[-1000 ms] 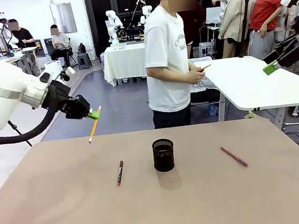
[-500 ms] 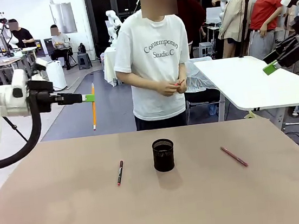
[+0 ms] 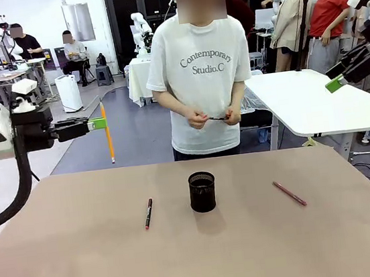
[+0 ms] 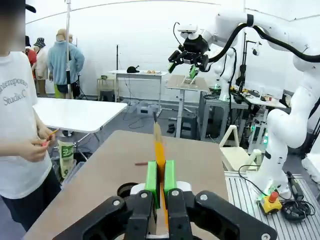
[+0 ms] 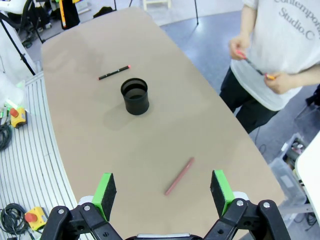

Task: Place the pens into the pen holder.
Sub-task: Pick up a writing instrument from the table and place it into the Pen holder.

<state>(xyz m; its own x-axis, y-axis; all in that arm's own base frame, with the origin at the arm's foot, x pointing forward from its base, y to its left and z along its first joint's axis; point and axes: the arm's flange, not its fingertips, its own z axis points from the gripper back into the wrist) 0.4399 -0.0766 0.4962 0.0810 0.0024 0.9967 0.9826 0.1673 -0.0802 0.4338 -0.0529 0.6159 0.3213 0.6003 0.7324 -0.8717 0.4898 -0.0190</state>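
Observation:
My left gripper (image 3: 99,124) is shut on a yellow-orange pencil (image 3: 108,137), which hangs upright in the air above the table's far left edge. In the left wrist view the pencil (image 4: 159,152) stands between the green pads (image 4: 151,181). The black mesh pen holder (image 3: 202,191) stands mid-table, well to the right of and below the pencil. A black pen with red ends (image 3: 148,212) lies left of the holder, a pinkish-red pen (image 3: 290,193) right of it. My right gripper (image 5: 162,192) is open, high above the pinkish-red pen (image 5: 179,176), with the holder (image 5: 135,96) farther off.
A person in a white T-shirt (image 3: 205,75) stands at the far edge behind the holder, both hands holding a thin dark stick (image 3: 217,117). A white table (image 3: 316,105) stands at the back right. The brown table (image 3: 86,272) is bare near the front.
My left gripper drew back to the left and rose, and the pencil went from tilted to upright. The person turned to face the table. The right arm has not moved.

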